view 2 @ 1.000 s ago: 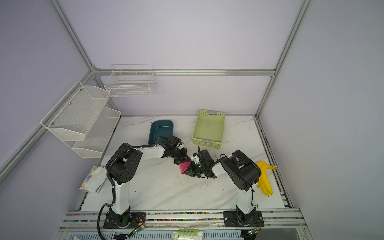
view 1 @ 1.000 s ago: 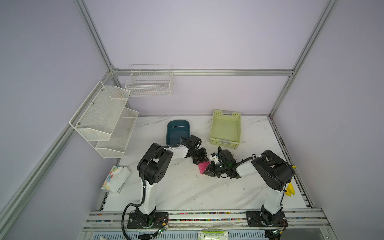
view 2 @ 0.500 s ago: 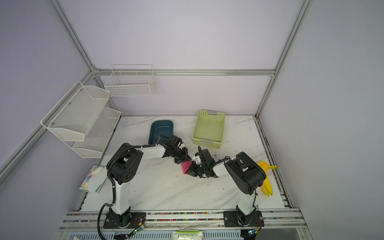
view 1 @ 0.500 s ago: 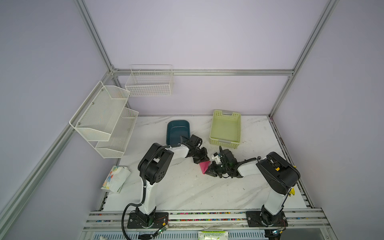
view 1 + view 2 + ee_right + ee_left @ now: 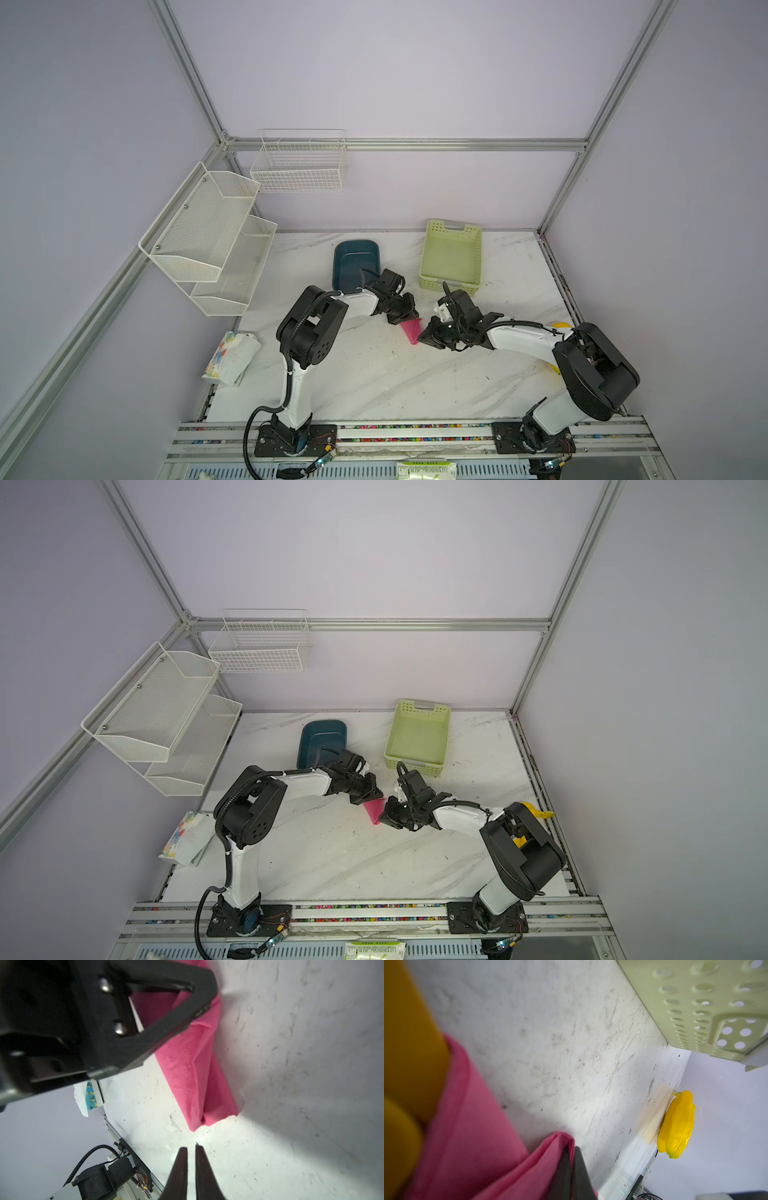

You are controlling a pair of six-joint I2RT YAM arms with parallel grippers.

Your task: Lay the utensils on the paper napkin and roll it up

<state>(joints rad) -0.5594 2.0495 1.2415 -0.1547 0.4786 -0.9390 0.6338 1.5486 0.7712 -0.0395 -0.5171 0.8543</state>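
Nearest the front edge of the white marbled desk (image 5: 374,386), a white packet with a flower print (image 5: 230,359) lies at the left, and a bunch of yellow plastic bananas (image 5: 677,1124) lies at the right edge. Both are well apart from the work and have no part in it.

Further in, at the middle, the right tool (image 5: 191,1148) hovers just beside the near end of the magenta-pink paper napkin (image 5: 199,1076), which lies on the desk as a narrow, soft roll. The jaws of this tool stand only a thin slit apart and nothing is between them. I judge that this end is left free because the roll can rest there by itself.

At the far end of the roll the left tool (image 5: 570,1149) is fully closed. A fold of the pink paper seems pinched between its fingers, probably so that the thin sheet does not unroll. Beside it, blurred orange plastic comes out of the paper: the slim orange utensils (image 5: 411,1043), wrapped inside. Which pieces show there, I cannot tell. The task looks nearly finished.

Behind them stand a dark blue plastic tray (image 5: 353,266) and a pale green perforated basket (image 5: 451,284), and white wire shelves (image 5: 208,232) hang on the walls.
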